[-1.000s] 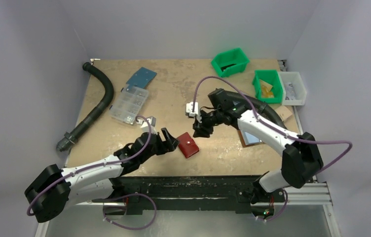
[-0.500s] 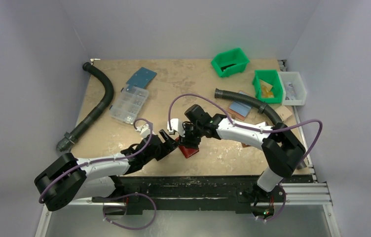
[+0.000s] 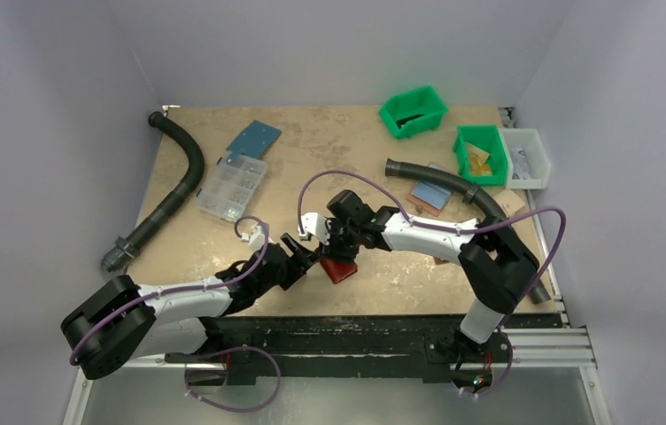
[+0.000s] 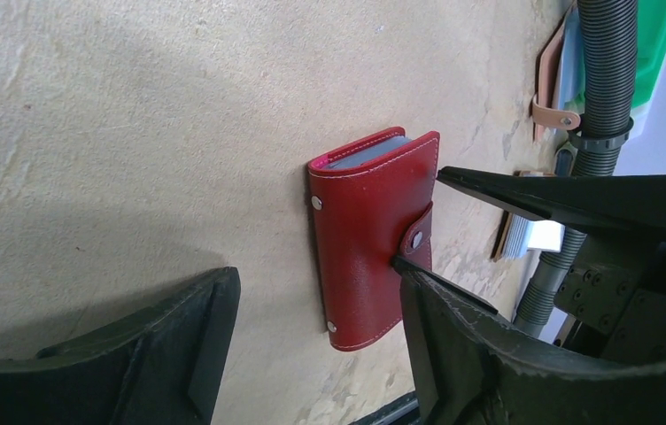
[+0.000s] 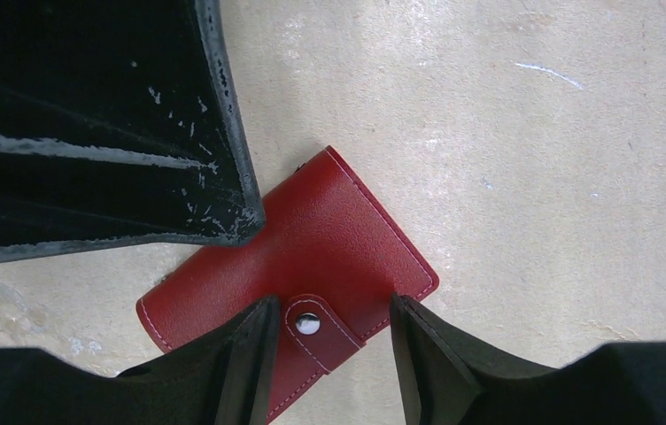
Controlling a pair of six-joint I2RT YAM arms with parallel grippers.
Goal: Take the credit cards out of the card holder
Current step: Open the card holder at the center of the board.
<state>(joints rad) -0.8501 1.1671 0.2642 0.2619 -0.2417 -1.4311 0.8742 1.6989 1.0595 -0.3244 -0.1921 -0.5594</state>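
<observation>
- At the near middle of the table, the right gripper now stands over the card holder. A second ago it hung higher above the table.
- The left gripper is still at the holder's left. The card holder lies where it lay, folded shut and snapped.
- The grey corrugated hose and a brown folder by it are in view on the right.
- Right gripper: released, jaws partway apart. One of its fingers is on each side of the snap strap, and nothing is clamped.
- Left gripper: released and wide, with the card holder lying flat between its jaws. One finger is apart from it with bare board between; whether the other touches it I cannot tell.
- Pale blue-grey edges show at the holder's open end; whether they are pockets or cards cannot be told.
- The tabletop is mottled tan board. On it are a clear compartment box, a blue sheet and a black hose on the left.
- Two green bins and a white bin sit at the back right.
- Plain pale grey walls close in three sides.
</observation>
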